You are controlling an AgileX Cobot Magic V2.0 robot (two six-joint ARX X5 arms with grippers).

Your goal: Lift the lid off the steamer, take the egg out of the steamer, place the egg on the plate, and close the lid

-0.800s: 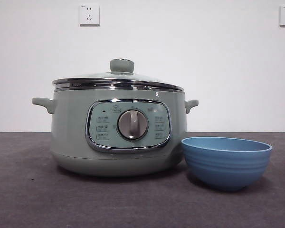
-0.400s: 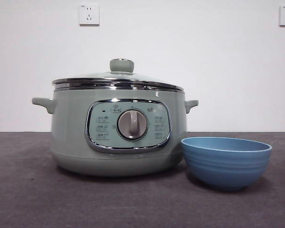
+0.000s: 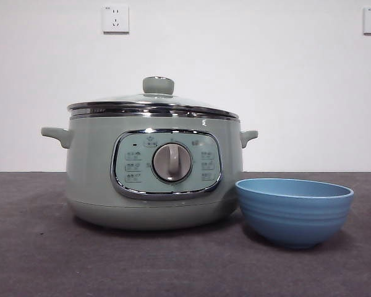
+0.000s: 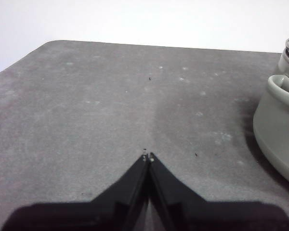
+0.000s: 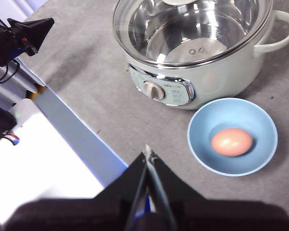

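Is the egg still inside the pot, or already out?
Out. The egg lies in the blue bowl beside the pot, whose glass lid is on.

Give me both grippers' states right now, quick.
Left gripper: closed, empty, over the bare table beside the steamer.
Right gripper: closed, empty, raised in front of the plate that holds the egg.

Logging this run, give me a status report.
Left gripper and right gripper shut, empty. Egg in plate; lid on steamer. Nothing obstructing.
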